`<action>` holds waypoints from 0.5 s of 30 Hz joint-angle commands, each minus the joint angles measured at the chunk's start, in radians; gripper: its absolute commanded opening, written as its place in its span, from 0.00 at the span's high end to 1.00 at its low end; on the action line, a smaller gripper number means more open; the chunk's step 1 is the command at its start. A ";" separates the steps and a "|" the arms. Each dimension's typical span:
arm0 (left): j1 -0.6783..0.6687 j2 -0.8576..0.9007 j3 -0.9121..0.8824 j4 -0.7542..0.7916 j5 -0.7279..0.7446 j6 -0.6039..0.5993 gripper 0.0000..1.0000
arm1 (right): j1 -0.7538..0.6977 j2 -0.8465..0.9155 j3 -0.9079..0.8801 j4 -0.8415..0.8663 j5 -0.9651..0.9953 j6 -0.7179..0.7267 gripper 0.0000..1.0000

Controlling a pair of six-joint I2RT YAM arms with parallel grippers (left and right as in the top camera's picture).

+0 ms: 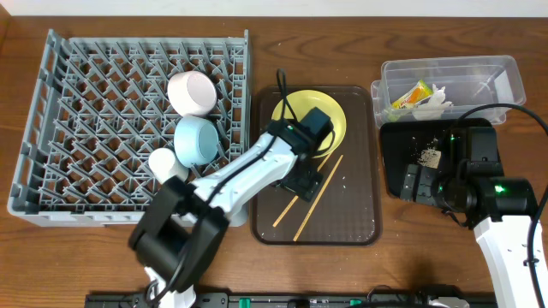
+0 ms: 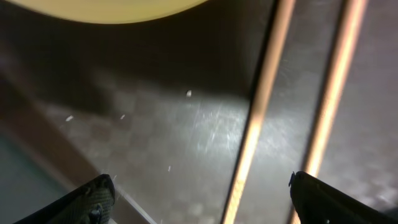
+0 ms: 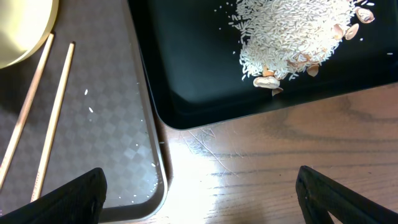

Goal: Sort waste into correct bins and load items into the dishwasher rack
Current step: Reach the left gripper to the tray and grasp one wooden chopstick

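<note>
Brown tray [image 1: 353, 214], two chopsticks [image 1: 322, 192] (parallel), one plate [image 1: 338, 115]

Glossy textured serving tray [image 2: 155, 130], wooden chopsticks [image 2: 258, 118]

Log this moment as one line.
left claw open over chopsticks | right claw open | plate on brown tray | bowls racked

At the tabletop's left, the big grey pegged dishwasher rack [image 1: 103, 128]. Inside, along its right side, propped among the pegs: white bowl [image 1: 191, 92], light blue bowl [image 1: 197, 139] just below, small white cup [image 1: 164, 162] lowest. On the dark brown serving tray [image 1: 355, 214]: round yellow-green plate [image 1: 336, 115] at the far end, two thin wooden chopsticks [image 1: 320, 195] slanting, near-parallel, beside it. In the clear tub [image 1: 505, 73]: printed snack wrapper [image 1: 411, 94], crumpled white tissue [image 1: 437, 103]. In the shallow black tray [image 1: 396, 171]: loose white rice grains and some nutshells.
</note>
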 commanded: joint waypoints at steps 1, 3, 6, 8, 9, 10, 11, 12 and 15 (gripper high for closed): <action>-0.003 0.048 -0.010 0.013 -0.027 -0.016 0.09 | -0.009 -0.002 0.003 -0.001 0.010 0.011 0.05; -0.003 0.072 -0.010 0.019 -0.027 -0.016 0.11 | -0.009 -0.002 0.003 -0.002 0.010 0.011 0.05; -0.003 0.103 -0.010 0.023 -0.027 -0.016 0.16 | -0.009 -0.002 0.003 -0.001 0.010 0.011 0.05; -0.003 0.119 -0.010 0.024 -0.027 -0.016 0.17 | -0.009 -0.002 0.003 -0.001 0.010 0.011 0.05; -0.005 0.125 -0.010 0.024 -0.027 -0.016 0.18 | -0.009 -0.002 0.003 -0.001 0.010 0.011 0.05; -0.006 0.128 -0.010 0.024 -0.027 -0.016 0.19 | -0.009 -0.002 0.003 -0.001 0.010 0.011 0.05; -0.008 0.131 -0.010 0.024 -0.027 -0.016 0.21 | -0.009 -0.002 0.003 -0.001 0.010 0.011 0.05; -0.013 0.132 -0.010 0.024 -0.027 -0.016 0.23 | -0.009 -0.002 0.003 -0.001 0.010 0.011 0.05; -0.027 0.135 -0.010 0.024 -0.026 -0.016 0.35 | -0.009 -0.002 0.003 -0.001 0.010 0.011 0.04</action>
